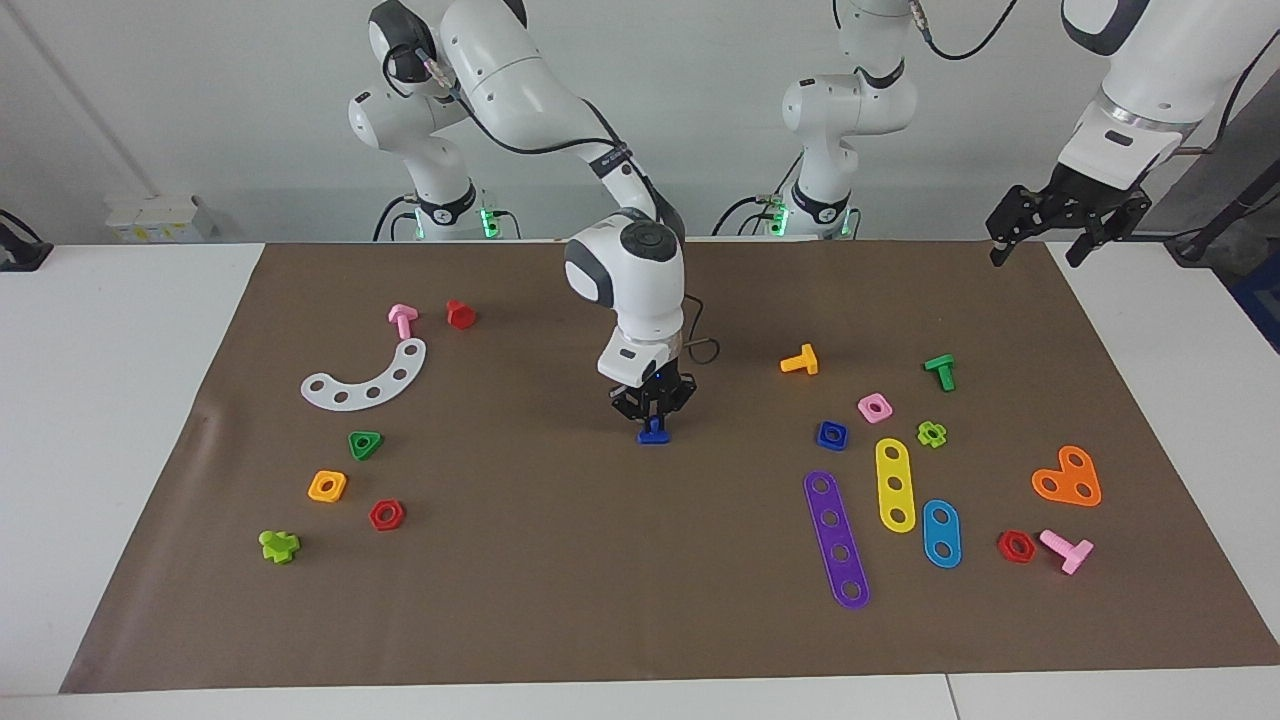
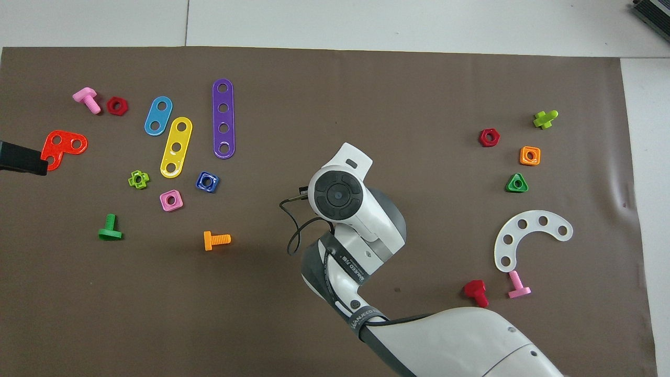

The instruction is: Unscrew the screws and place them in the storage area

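Observation:
The dark-blue screw [image 1: 653, 434] stands head-down on the brown mat [image 1: 560, 580] at mid-table. My right gripper [image 1: 654, 418] points straight down on it, fingers shut on its stem. In the overhead view the right hand [image 2: 337, 196] hides the screw. The storage area is the stretch of mat around the white curved strip [image 1: 366, 384], toward the right arm's end; the strip also shows in the overhead view [image 2: 527, 235]. My left gripper [image 1: 1037, 252] waits open and empty, raised over the mat's corner at the left arm's end; its tip shows in the overhead view [image 2: 22, 159].
By the white strip lie a pink bolt [image 1: 402, 319], red bolt [image 1: 460, 314], green nut [image 1: 365, 444], orange nut [image 1: 327, 486] and red nut [image 1: 386, 515]. Toward the left arm's end lie purple [image 1: 836, 538], yellow [image 1: 895, 484] and blue [image 1: 941, 533] strips, a blue square nut [image 1: 831, 435] and an orange bolt [image 1: 800, 361].

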You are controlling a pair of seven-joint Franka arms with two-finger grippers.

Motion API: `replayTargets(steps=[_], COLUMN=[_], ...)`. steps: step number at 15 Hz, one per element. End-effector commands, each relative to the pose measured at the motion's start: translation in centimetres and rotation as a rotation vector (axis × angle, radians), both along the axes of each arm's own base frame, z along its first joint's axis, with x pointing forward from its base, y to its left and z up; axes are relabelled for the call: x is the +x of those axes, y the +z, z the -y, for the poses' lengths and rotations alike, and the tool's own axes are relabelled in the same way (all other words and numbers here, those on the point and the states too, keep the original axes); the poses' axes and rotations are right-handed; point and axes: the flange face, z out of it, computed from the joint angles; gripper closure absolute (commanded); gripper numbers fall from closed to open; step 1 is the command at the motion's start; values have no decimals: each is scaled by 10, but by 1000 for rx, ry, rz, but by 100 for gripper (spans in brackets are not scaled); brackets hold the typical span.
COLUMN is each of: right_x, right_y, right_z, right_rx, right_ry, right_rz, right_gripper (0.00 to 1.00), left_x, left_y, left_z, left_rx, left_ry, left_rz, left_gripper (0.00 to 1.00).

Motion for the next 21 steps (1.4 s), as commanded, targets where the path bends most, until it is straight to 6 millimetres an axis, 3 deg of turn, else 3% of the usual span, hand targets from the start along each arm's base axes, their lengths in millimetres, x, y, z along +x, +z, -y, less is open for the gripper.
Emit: replayTargets(steps=[1,3,7,10,13,16,21], right_x=[-1,5,17,23,52,61,43], right_y=[9,33,90,123,119,116,85], right_z=[4,12,54,99,177,251,315], right_rx=[7,3,23,14,-12,-31,-5], right_ry=[-20,-38,-102,-176,-216,-239,-216], right_rz=[5,2,10,-25,-44,-61,-103], right_gripper=[100,100,100,100,100,100,100], left_x=[-10,-10,-10,-10,-10,-10,-10], left_y=[1,1,1,1,1,1,1], left_z=[-2,-2,-2,-3,-3,-2,-2], left_rx=[11,11,11,11,11,11,11], left_ry=[8,6,8,11,9,8,8], left_rz=[-3,-3,-3,-3,-3,-3,-3], left_gripper=[0,0,0,0,0,0,0])
